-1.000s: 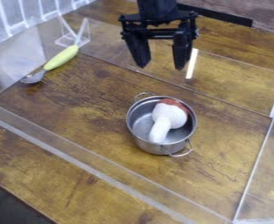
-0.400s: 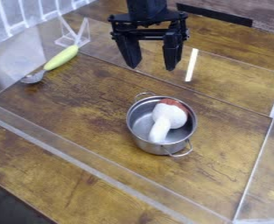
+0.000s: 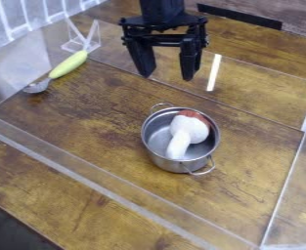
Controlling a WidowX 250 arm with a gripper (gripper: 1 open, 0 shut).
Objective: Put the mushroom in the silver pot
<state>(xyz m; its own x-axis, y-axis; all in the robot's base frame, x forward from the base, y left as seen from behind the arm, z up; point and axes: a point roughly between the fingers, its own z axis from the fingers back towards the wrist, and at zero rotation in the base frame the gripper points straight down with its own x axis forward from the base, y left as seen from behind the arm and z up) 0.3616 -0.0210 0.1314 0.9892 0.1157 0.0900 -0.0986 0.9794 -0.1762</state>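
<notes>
Nearest the camera, a clear plastic barrier [image 3: 142, 200] crosses the wooden worktop [image 3: 77, 127]; nothing rests on the boards in front of it.

Beyond it stands the pot [image 3: 180, 140], upright. The mushroom [image 3: 184, 134] lies inside it, white stem toward the camera, reddish cap against the far wall. It is wholly within the rim. On this evidence, the placement appears complete.

Farther back, the end effector [image 3: 167, 61] hangs above the worktop, well apart from the pot, fingers spread wide and pointing down. It holds nothing. Compared with a second ago, it has shifted leftward in the view and away from the pot; the pot and mushroom have not moved. This reads as a retreat after release, with no further handling of the mushroom called for.

At far left, a metal spoon with a yellow-green handle [image 3: 67, 64] lies, untouched.
</notes>
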